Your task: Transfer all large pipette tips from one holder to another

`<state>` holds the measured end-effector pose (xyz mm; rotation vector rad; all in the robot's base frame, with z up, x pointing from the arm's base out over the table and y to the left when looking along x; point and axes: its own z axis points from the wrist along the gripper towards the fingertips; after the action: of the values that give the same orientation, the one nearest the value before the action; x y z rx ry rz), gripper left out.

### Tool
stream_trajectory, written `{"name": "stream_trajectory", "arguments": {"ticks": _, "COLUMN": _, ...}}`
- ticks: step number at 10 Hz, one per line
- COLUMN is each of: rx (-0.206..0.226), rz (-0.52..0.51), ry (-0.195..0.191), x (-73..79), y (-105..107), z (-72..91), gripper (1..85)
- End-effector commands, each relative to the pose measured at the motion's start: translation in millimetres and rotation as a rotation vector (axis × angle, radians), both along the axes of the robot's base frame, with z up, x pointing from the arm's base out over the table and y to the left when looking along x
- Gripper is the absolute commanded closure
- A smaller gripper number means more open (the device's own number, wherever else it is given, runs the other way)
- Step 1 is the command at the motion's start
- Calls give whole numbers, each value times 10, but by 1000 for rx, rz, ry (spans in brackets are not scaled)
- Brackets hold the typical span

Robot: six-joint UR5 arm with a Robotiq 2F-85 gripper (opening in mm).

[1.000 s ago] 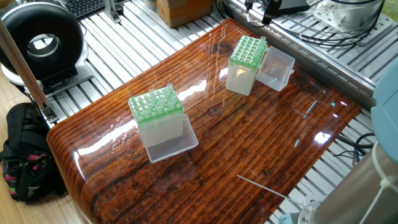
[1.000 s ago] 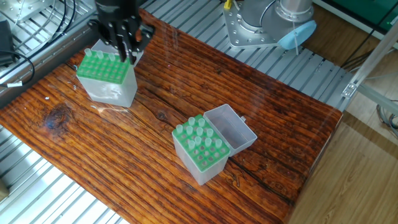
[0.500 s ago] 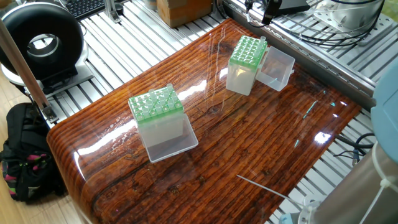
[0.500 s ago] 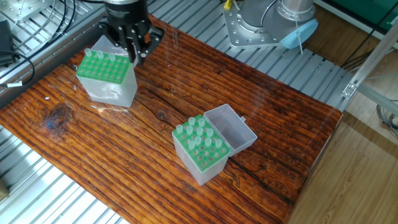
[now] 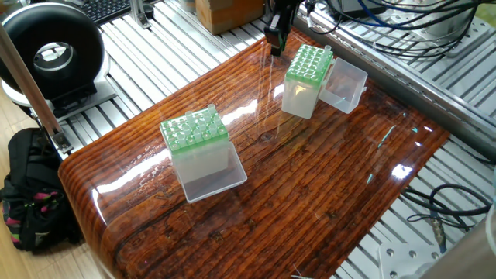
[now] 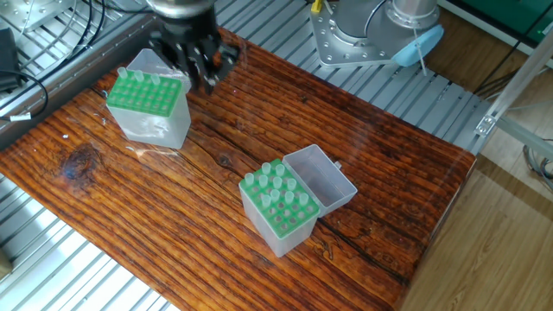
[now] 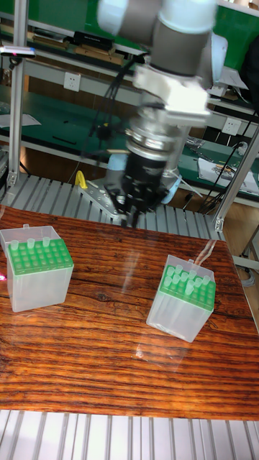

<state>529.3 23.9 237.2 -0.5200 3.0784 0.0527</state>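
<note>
Wood table (image 6: pixel 363 147) lies bare between 2 green-topped boxes (image 6: pixel 149 105) (image 6: pixel 281 206).

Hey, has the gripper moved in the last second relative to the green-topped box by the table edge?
Yes. In the other fixed view the gripper has shifted right, away from the green-topped box it hung over, toward the second box.

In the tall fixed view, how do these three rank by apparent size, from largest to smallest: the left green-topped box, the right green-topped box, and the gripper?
1. The gripper looks largest, though it is motion-blurred.
2 and 3. The left green-topped box and the right green-topped box look about alike, so I will not rank them.
</note>
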Motion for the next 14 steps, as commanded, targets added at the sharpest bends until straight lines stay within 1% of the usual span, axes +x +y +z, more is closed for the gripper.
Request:
{"name": "stream_trajectory", "arguments": {"ticks": 1, "rx": 19, "rz": -81, "ry": -33, "x": 244, "y": 651, "z": -69, "gripper": 613}}
{"name": "stream_trajectory", "arguments": {"ticks": 2, "rx": 3, "rz": -94, "ry": -39, "x": 263, "y": 714, "z": -63, "gripper": 617}}
{"name": "stream_trajectory", "arguments": {"ticks": 3, "rx": -23, "rz": -101, "ry": -40, "x": 263, "y": 646, "z": -64, "gripper": 623}}
{"name": "stream_trajectory", "arguments": {"ticks": 4, "rx": -56, "rz": -89, "ry": -33, "x": 239, "y": 563, "z": -65, "gripper": 623}}
{"name": "stream_trajectory", "arguments": {"ticks": 5, "rx": -58, "rz": -55, "ry": -5, "x": 166, "y": 562, "z": -67, "gripper": 627}}
{"name": "stream_trajectory", "arguments": {"ticks": 6, "rx": -44, "rz": 0, "ry": -7, "x": 169, "y": 602, "z": -68, "gripper": 623}}
{"name": "stream_trajectory", "arguments": {"ticks": 7, "rx": -18, "rz": 57, "ry": -25, "x": 212, "y": 673, "z": -66, "gripper": 603}}
{"name": "stream_trajectory", "arguments": {"ticks": 8, "rx": -21, "rz": 90, "ry": -40, "x": 251, "y": 669, "z": -65, "gripper": 587}}
{"name": "stream_trajectory", "arguments": {"ticks": 9, "rx": -47, "rz": 84, "ry": -39, "x": 251, "y": 601, "z": -65, "gripper": 587}}
{"name": "stream_trajectory", "arguments": {"ticks": 10, "rx": -55, "rz": 62, "ry": -27, "x": 284, "y": 662, "z": -44, "gripper": 590}}
{"name": "stream_trajectory", "arguments": {"ticks": 12, "rx": -36, "rz": 2, "ry": -20, "x": 465, "y": 1016, "z": -9, "gripper": 590}}
{"name": "stream_trajectory", "arguments": {"ticks": 13, "rx": -21, "rz": -37, "ry": -27, "x": 551, "y": 1184, "z": -39, "gripper": 590}}
{"name": "stream_trajectory", "arguments": {"ticks": 14, "rx": -3, "rz": -59, "ry": -34, "x": 604, "y": 1282, "z": -79, "gripper": 590}}
